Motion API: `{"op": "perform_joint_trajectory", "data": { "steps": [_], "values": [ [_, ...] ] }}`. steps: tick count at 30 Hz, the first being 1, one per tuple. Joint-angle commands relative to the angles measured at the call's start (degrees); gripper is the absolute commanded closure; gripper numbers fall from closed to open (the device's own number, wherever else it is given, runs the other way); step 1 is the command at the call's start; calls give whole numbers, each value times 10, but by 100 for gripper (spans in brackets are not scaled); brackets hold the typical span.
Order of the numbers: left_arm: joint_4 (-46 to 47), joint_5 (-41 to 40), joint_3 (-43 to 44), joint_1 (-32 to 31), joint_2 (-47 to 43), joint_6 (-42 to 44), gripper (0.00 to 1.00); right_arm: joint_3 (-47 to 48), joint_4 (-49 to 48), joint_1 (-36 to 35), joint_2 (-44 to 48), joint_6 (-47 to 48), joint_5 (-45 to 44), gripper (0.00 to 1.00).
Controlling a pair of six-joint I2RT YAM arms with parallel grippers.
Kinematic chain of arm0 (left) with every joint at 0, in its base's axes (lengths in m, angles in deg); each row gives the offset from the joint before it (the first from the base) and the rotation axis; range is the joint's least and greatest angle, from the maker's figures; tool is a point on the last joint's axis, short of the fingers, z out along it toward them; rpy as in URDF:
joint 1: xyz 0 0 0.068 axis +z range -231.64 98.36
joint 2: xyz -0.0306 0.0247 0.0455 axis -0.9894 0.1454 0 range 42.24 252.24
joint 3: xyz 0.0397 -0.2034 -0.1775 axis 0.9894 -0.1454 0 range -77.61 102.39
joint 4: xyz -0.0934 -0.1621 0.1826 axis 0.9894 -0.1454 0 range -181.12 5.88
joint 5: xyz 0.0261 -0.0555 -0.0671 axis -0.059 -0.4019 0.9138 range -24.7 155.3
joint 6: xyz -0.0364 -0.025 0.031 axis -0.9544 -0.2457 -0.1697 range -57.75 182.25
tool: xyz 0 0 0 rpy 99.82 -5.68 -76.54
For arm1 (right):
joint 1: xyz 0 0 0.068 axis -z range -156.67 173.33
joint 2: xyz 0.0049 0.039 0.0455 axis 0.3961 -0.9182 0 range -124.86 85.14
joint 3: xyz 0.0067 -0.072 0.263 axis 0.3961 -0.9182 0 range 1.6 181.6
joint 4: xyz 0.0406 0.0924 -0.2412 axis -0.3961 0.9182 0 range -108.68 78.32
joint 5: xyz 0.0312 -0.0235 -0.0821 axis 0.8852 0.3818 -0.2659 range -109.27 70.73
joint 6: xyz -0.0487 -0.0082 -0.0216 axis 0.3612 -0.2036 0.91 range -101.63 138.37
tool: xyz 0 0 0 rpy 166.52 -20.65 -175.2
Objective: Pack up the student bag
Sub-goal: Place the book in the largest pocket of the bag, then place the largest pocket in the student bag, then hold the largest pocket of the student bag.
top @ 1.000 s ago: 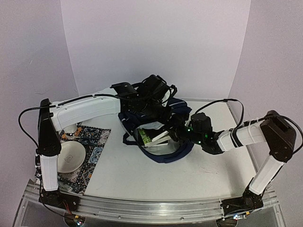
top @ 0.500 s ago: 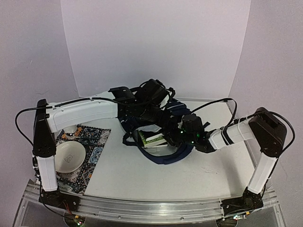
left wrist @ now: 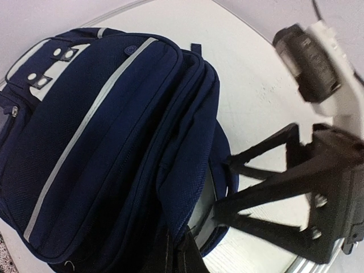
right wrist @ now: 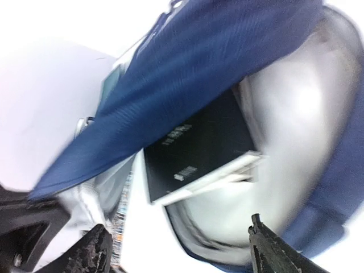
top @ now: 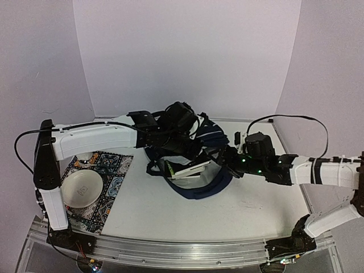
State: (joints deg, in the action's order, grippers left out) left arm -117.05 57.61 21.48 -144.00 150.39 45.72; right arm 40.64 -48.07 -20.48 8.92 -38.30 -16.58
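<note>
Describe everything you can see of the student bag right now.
The student bag is a large navy fabric backpack with thin pale stripes and white snap patches on its front pocket. It lies on the white table, its main compartment gaping toward the near edge, pale lining showing. A dark-covered book sits in the mouth. The left gripper is shut on the upper edge of the opening; the open right gripper faces the mouth.

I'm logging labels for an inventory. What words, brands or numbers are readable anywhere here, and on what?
White print on the dark cover of the book lying inside the student bag: too blurred to read.
Student bag's fabric, stripes and white patches: no text visible.
Nothing else in any view carries legible writing.
</note>
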Motion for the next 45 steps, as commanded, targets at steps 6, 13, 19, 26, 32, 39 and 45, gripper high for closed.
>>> {"op": "perform_joint_trajectory", "data": {
  "steps": [6,13,19,26,32,39,45],
  "values": [
    [88,136,-115,-33,-67,-36,79,11,220,0,139,132,-93,12],
    [107,88,-165,-30,-124,-53,32,53,243,0,106,195,-55,11],
    [124,41,-253,36,-176,-73,25,132,277,-1,42,282,-17,11],
    [217,60,-395,142,-232,-74,26,216,320,-4,-30,355,7,11],
    [319,123,-481,217,-229,-44,32,270,335,-32,-74,411,17,11],
    [360,165,-507,248,-197,-37,37,361,407,-95,-148,512,-3,18],
    [365,165,-523,262,-206,-45,36,435,478,-139,-224,596,-59,26]
  ]
}}
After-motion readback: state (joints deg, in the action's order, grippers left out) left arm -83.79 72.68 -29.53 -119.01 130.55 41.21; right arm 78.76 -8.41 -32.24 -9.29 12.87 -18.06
